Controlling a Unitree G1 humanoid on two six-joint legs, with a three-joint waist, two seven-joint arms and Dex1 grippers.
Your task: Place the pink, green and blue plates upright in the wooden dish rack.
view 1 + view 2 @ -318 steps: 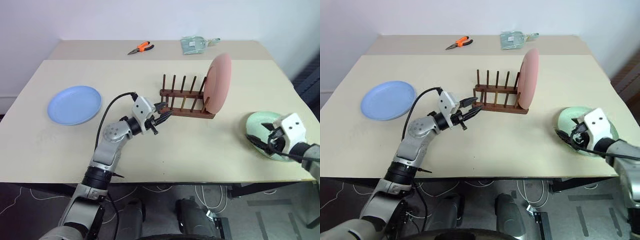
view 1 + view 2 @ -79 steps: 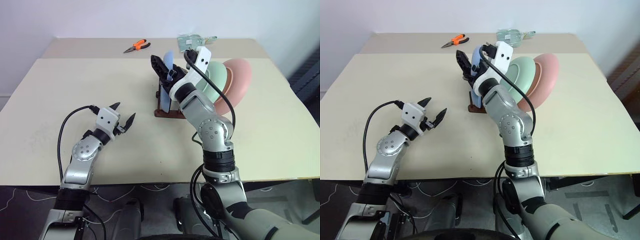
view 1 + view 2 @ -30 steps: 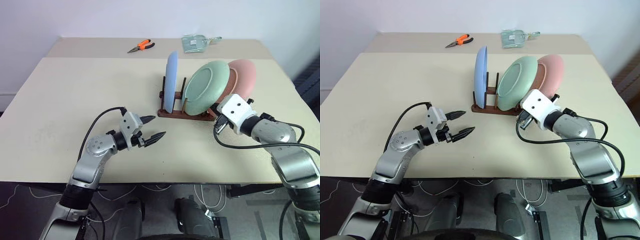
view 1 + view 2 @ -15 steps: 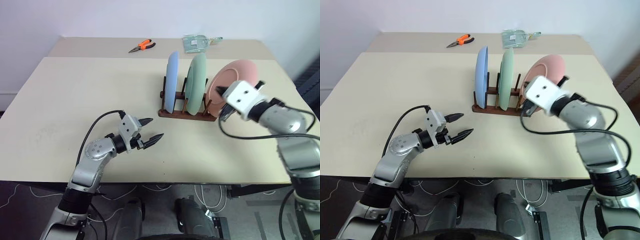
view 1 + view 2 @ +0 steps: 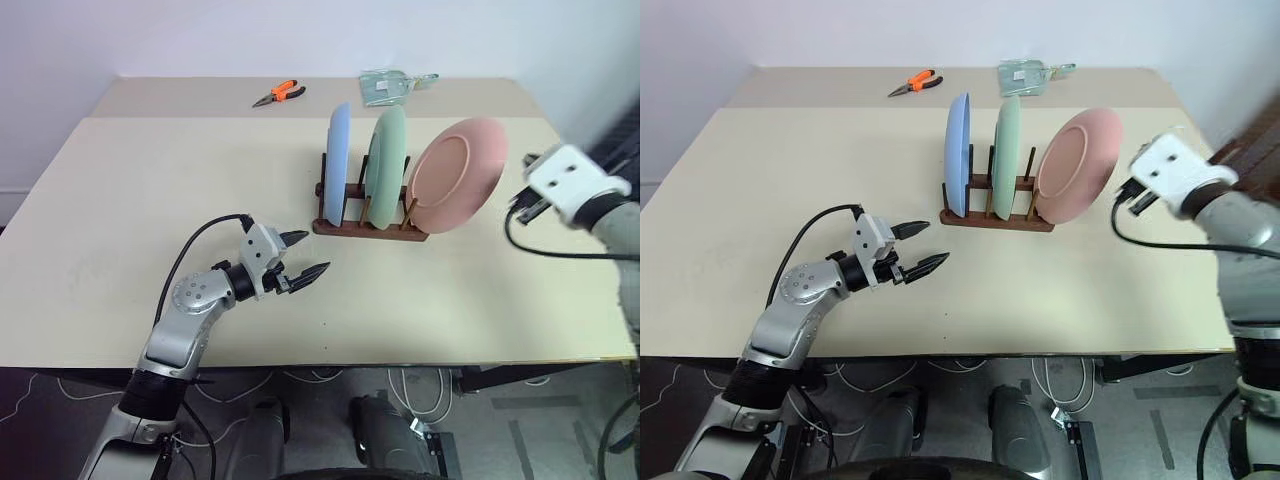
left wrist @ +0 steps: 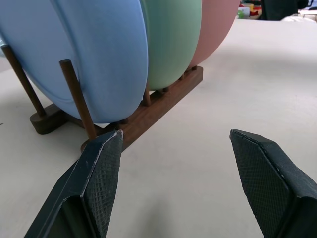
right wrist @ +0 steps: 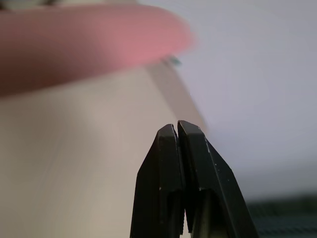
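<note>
The wooden dish rack point(image 5: 365, 226) stands mid-table and holds all three plates. The blue plate point(image 5: 339, 165) is upright at its left end and the green plate point(image 5: 386, 162) is upright in the middle. At its right end the pink plate point(image 5: 457, 177) leans to the right. My left gripper point(image 5: 316, 252) is open and empty, level above the table, in front and left of the rack. The left wrist view looks at the rack's base point(image 6: 148, 111) between the fingers point(image 6: 101, 168). My right gripper point(image 7: 177, 126) is shut and empty, raised to the right of the pink plate and apart from it.
Orange-handled pliers point(image 5: 281, 95) and a clear plastic dustpan point(image 5: 391, 88) lie at the back of the table point(image 5: 150, 180). A black cable loops from each wrist. The table's right edge lies close under my right arm.
The green plate went from leaning to upright. My right gripper swung right and up, away from the pink plate, which stays leaning. The left gripper moved a little sideways and down and opened wider.
</note>
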